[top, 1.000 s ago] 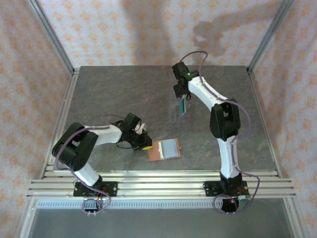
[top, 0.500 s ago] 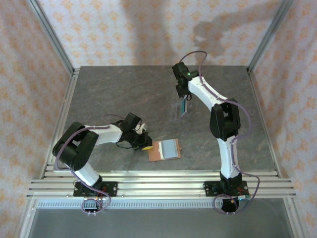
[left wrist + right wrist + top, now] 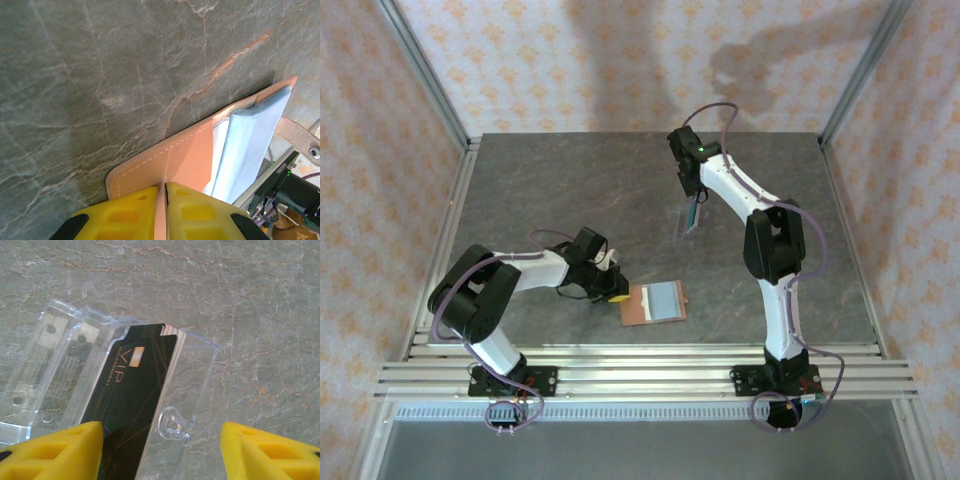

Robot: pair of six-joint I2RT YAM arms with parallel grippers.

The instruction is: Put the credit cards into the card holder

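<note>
My left gripper (image 3: 165, 200) is clamped on the card holder (image 3: 185, 160) edge, right gripper (image 3: 161, 450) jaws sit apart around the black card (image 3: 132, 400) in its clear stand (image 3: 200, 375) mid-table, so I'm worried they'll pinch the stand too.

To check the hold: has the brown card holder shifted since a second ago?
No. The card holder keeps its place beside the near rail, left pincer shut on its edge.

The right gripper (image 3: 160, 434) has narrowed its yellow jaws toward the black plastic card (image 3: 131, 400) in the clear plastic stand (image 3: 197, 375), edging slightly rightward.
</note>
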